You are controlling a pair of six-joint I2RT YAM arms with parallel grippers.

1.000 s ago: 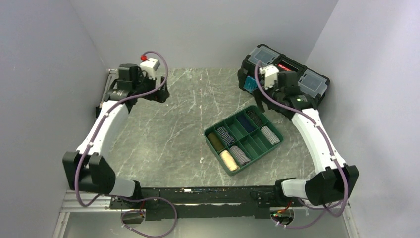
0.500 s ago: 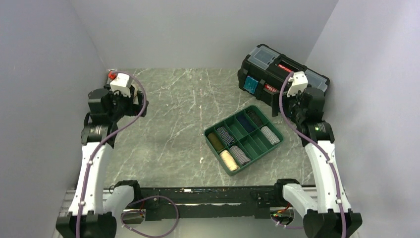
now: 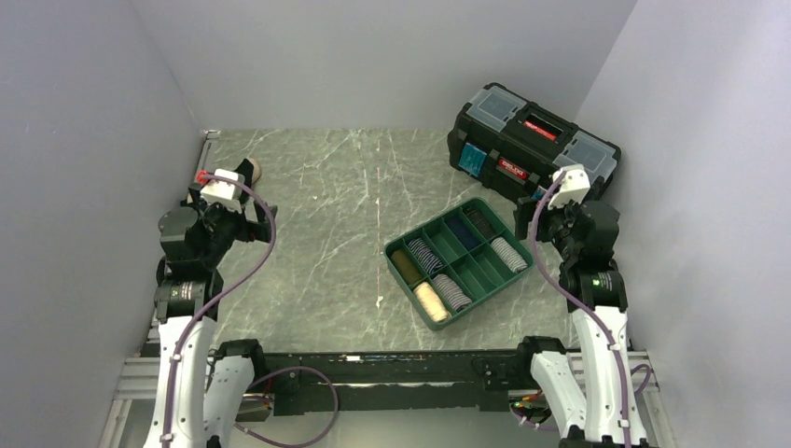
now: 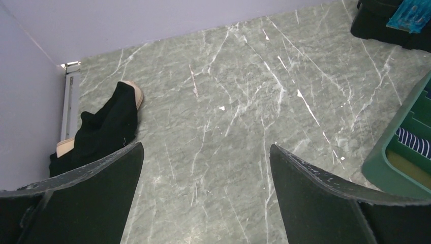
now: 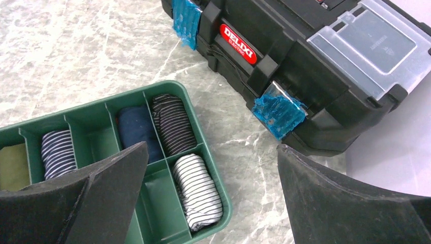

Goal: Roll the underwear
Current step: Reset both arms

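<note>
One piece of underwear (image 4: 104, 124), black with a tan band, lies crumpled at the far left of the table by the wall, also seen from above (image 3: 248, 171). My left gripper (image 4: 206, 146) hangs open above bare marble, to the right of and nearer than that garment (image 3: 256, 219). My right gripper (image 5: 212, 146) is open and empty above the tray's right corner (image 3: 527, 219). The green tray (image 5: 226, 205) holds rolled underwear: a white striped roll (image 5: 197, 190), a dark striped roll (image 5: 173, 124), a navy roll (image 5: 133, 127) and a navy-and-white striped roll (image 5: 57, 147).
A black toolbox (image 3: 532, 145) with a red label (image 5: 239, 43) stands at the back right, close behind the tray (image 3: 411, 289). Grey walls close in on the left, back and right. The arm bases sit at the near edge.
Both arms have drawn back from the far side of the table toward the near edge. The left arm's retreat uncovered the black underwear. The right gripper left the toolbox.
</note>
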